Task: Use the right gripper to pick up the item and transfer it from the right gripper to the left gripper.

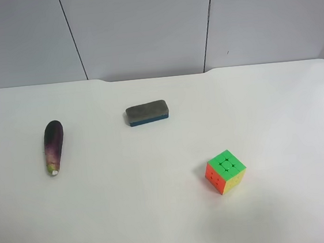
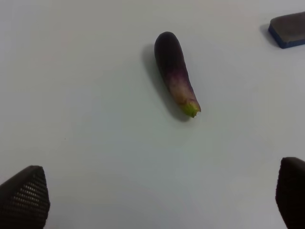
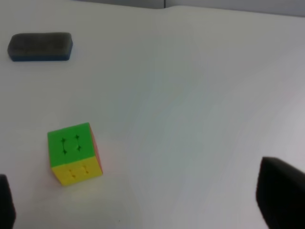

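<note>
The item, a slender dark purple eggplant [image 1: 54, 145] with a pale stem tip, lies on the white table [image 1: 160, 214] at the exterior high view's left. The left wrist view shows the eggplant [image 2: 175, 71] ahead of my left gripper [image 2: 157, 195], which is open and well short of it, with one dark fingertip [image 2: 24, 196] at each lower corner. My right gripper [image 3: 143, 205] is open too, with nothing between its fingers [image 3: 281, 193]. The eggplant does not show in the right wrist view. Neither arm appears in the exterior high view.
A grey eraser block [image 1: 147, 112] lies near the table's middle back, also seen as the eraser [image 3: 40, 46] and the eraser's corner [image 2: 288, 29]. A multicoloured puzzle cube [image 1: 225, 171] sits right of centre; this cube [image 3: 74, 153] is close ahead of the right gripper.
</note>
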Available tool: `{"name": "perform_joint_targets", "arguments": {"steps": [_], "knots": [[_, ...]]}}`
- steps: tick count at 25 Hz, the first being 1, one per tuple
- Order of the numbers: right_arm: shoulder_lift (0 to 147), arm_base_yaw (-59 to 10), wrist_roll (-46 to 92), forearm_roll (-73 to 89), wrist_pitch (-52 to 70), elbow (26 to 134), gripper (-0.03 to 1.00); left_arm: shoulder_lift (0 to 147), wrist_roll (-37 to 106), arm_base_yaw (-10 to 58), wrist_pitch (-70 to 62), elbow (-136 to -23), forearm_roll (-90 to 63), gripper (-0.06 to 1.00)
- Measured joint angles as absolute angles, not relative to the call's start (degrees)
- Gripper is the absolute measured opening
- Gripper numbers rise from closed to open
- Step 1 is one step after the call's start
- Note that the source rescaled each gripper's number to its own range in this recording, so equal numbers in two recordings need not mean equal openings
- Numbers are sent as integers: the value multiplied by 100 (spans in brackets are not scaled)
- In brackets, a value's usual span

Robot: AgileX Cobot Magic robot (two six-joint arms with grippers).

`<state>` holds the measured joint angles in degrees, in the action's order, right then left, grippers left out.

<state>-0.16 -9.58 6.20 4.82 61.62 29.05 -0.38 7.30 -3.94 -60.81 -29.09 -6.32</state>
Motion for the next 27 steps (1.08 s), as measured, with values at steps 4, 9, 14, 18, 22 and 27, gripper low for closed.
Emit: {"name": "perform_joint_targets", "arguments": {"steps": [4, 9, 14, 18, 22, 27], "knots": [[-16, -958, 620, 482, 6162, 2905, 100, -38, 730, -394, -6081, -2909, -632, 91], [-16, -958, 620, 482, 6162, 2905, 100, -38, 730, -394, -6081, -2909, -632, 91], [-16, -958, 620, 482, 6162, 2905, 100, -38, 730, -394, -6081, -2909, -632, 91], [-16, -958, 620, 482, 6162, 2905, 100, -38, 726, -394, -6081, -2909, -632, 91], [-16, -958, 620, 482, 6162, 2905, 100, -38, 726, -394, -6081, -2909, -630, 91], [-16, -958, 620, 482, 6162, 2905, 100, -38, 726, -394, -6081, -2909, -625, 91]]}}
